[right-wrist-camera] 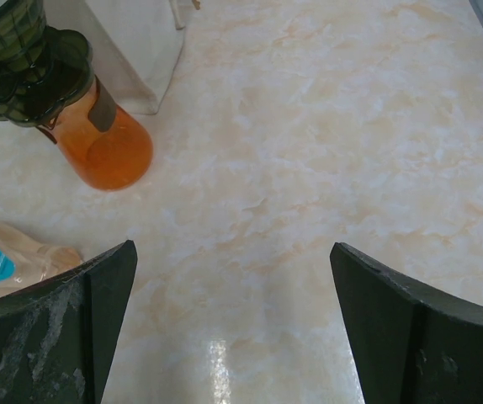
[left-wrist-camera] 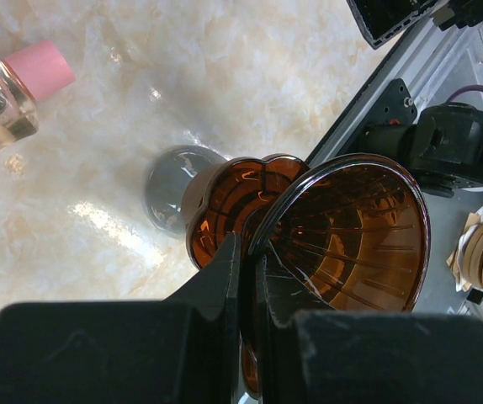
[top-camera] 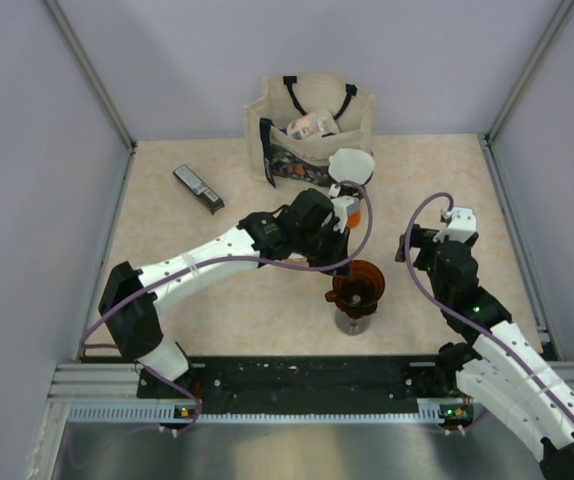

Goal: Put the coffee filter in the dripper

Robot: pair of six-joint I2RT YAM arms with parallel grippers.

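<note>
The amber ribbed dripper (top-camera: 359, 285) stands on a glass base (top-camera: 352, 322) at the table's front middle. It fills the left wrist view (left-wrist-camera: 351, 236), and no filter shows inside it. My left gripper (top-camera: 345, 266) is shut on the dripper's rim (left-wrist-camera: 250, 252), one finger inside the cone and one outside. The white coffee filter (top-camera: 352, 165) sits by the bag's right corner, behind the left arm. My right gripper (top-camera: 414, 248) is open and empty (right-wrist-camera: 233, 246) over bare table, to the right of the dripper.
A cloth bag (top-camera: 312, 130) with packets stands at the back. A black flat object (top-camera: 197, 188) lies at the back left. An orange vessel (right-wrist-camera: 111, 147) with a dark green ribbed top, a paper packet (right-wrist-camera: 6, 261) and a pink-capped bottle (left-wrist-camera: 23, 84) are nearby.
</note>
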